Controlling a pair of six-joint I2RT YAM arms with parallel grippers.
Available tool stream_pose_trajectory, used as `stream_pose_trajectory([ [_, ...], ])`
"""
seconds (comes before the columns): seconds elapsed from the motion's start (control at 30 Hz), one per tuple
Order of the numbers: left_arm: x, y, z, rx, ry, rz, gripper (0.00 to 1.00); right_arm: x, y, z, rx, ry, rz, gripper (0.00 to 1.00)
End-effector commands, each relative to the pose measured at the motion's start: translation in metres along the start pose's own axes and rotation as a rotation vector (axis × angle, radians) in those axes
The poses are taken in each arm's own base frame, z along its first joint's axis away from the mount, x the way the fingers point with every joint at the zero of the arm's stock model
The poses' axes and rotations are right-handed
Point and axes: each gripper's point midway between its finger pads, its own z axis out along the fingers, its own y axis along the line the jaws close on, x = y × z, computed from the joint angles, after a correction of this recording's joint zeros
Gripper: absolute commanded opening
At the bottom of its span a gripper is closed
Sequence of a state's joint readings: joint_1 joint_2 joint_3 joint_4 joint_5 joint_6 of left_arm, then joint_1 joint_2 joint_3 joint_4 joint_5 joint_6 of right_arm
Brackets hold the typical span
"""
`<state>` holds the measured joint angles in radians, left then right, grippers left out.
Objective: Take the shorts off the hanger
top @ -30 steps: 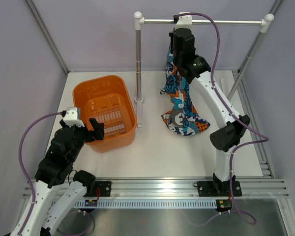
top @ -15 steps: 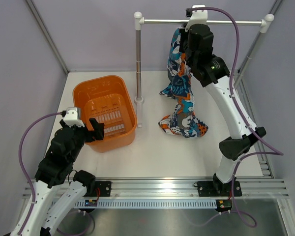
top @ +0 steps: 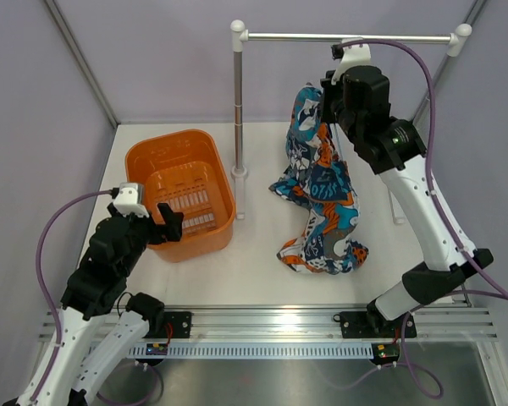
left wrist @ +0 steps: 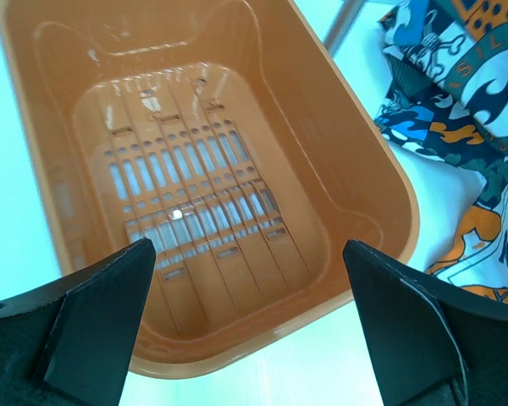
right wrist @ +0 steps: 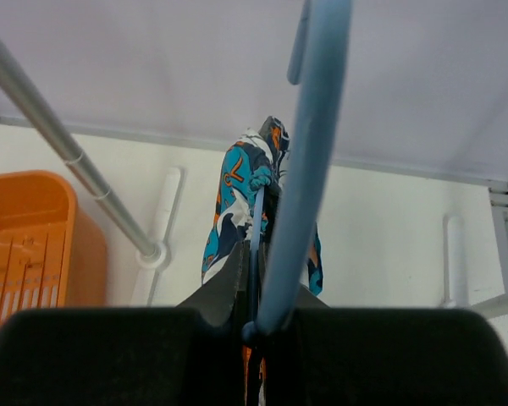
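Observation:
My right gripper [top: 328, 95] is shut on the light-blue wire hanger [right wrist: 310, 161], holding it in the air just below and in front of the rail. The hanger's hook points up, free of the rail. The printed shorts [top: 320, 190] hang from the hanger below the fingers, and their lower end lies crumpled on the table. In the right wrist view the shorts [right wrist: 240, 190] dangle past the closed gripper [right wrist: 267, 315]. My left gripper [top: 157, 222] stands open at the near side of the orange basket, holding nothing. Its wrist view also catches the shorts [left wrist: 470, 93] at the right.
The orange basket [top: 144, 165] sits at the left, seen from close above in the left wrist view [left wrist: 400, 188]. The silver rail [top: 381, 37] with white end caps spans the back on two posts; the left post [top: 237, 110] stands between basket and shorts.
My right arm has carried the hanger with the shorts off the rail and toward the near right. The shorts swung along and now drape farther forward. The left arm hardly moved.

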<state>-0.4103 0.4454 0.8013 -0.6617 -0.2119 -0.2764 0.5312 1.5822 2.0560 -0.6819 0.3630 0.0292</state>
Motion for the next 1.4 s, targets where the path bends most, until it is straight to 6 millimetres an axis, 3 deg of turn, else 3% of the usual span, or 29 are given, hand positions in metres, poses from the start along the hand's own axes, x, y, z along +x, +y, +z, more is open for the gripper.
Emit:
stream_pose_trajectory([
  [0.0,-0.016,-0.025,0.002,0.117,0.006,0.022,0.99,-0.008,0.008,-0.044,-0.118,-0.026,0.066,0.0],
  [0.07,-0.026,-0.042,0.001,0.187,0.012,0.001,0.99,0.008,0.013,-0.052,-0.158,0.01,0.067,0.0],
  [0.13,-0.041,-0.057,0.005,0.237,0.008,-0.033,0.99,0.008,0.011,-0.07,-0.184,0.002,0.092,0.0],
  [0.17,-0.045,-0.069,0.005,0.285,0.012,-0.042,0.99,0.022,0.012,-0.07,-0.191,0.03,0.09,0.0],
  [0.3,-0.068,-0.098,0.016,0.313,0.0,-0.072,0.99,0.03,0.007,-0.093,-0.208,0.031,0.118,0.0],
  [0.33,-0.06,-0.12,0.022,0.348,0.041,-0.043,0.99,0.033,0.007,-0.097,-0.217,0.035,0.12,0.0],
  [0.4,-0.08,-0.137,0.025,0.323,-0.014,-0.035,0.99,0.04,0.007,-0.103,-0.228,0.045,0.126,0.0],
  [0.43,-0.068,-0.168,0.027,0.369,0.025,0.007,0.99,0.042,0.006,-0.105,-0.229,0.048,0.128,0.0],
  [0.47,-0.075,-0.174,0.032,0.332,-0.002,0.011,0.99,0.047,0.005,-0.105,-0.225,0.056,0.126,0.0],
  [0.5,-0.094,-0.19,0.027,0.351,-0.044,-0.016,0.99,0.046,0.003,-0.109,-0.218,0.047,0.129,0.0],
  [0.53,-0.096,-0.207,0.026,0.375,-0.047,-0.018,0.99,0.046,0.0,-0.11,-0.206,0.045,0.134,0.0],
  [0.57,-0.093,-0.22,0.036,0.368,-0.037,-0.014,0.99,0.048,0.0,-0.109,-0.203,0.047,0.138,0.0],
  [0.6,-0.111,-0.234,0.034,0.394,-0.077,-0.069,0.99,0.046,-0.001,-0.112,-0.201,0.038,0.145,0.0],
  [0.67,-0.113,-0.256,0.043,0.406,-0.085,-0.091,0.99,0.049,-0.006,-0.111,-0.174,0.035,0.152,0.0],
  [0.7,-0.128,-0.266,0.042,0.422,-0.12,-0.136,0.99,0.05,-0.01,-0.111,-0.154,0.032,0.157,0.0],
  [0.77,-0.125,-0.286,0.053,0.432,-0.114,-0.143,0.99,0.053,-0.011,-0.11,-0.147,0.024,0.175,0.0],
  [0.8,-0.138,-0.296,0.052,0.45,-0.141,-0.175,0.99,0.054,-0.009,-0.11,-0.157,0.024,0.18,0.0],
  [0.9,-0.13,-0.325,0.067,0.471,-0.131,-0.176,0.99,0.058,-0.009,-0.108,-0.152,0.027,0.187,0.0],
  [0.97,-0.135,-0.338,0.07,0.476,-0.139,-0.191,0.99,0.06,-0.011,-0.107,-0.138,0.024,0.184,0.0],
  [1.0,-0.123,-0.347,0.081,0.466,-0.117,-0.173,0.99,0.059,-0.012,-0.107,-0.136,0.019,0.187,0.0],
  [1.1,-0.123,-0.362,0.087,0.48,-0.116,-0.185,0.99,0.057,-0.011,-0.108,-0.141,0.014,0.19,0.0],
  [1.13,-0.114,-0.368,0.094,0.478,-0.103,-0.174,0.99,0.056,-0.012,-0.109,-0.14,0.011,0.191,0.0],
  [1.37,-0.09,-0.374,0.115,0.419,-0.073,-0.156,0.96,0.05,-0.02,-0.115,-0.112,-0.002,0.179,0.0],
])
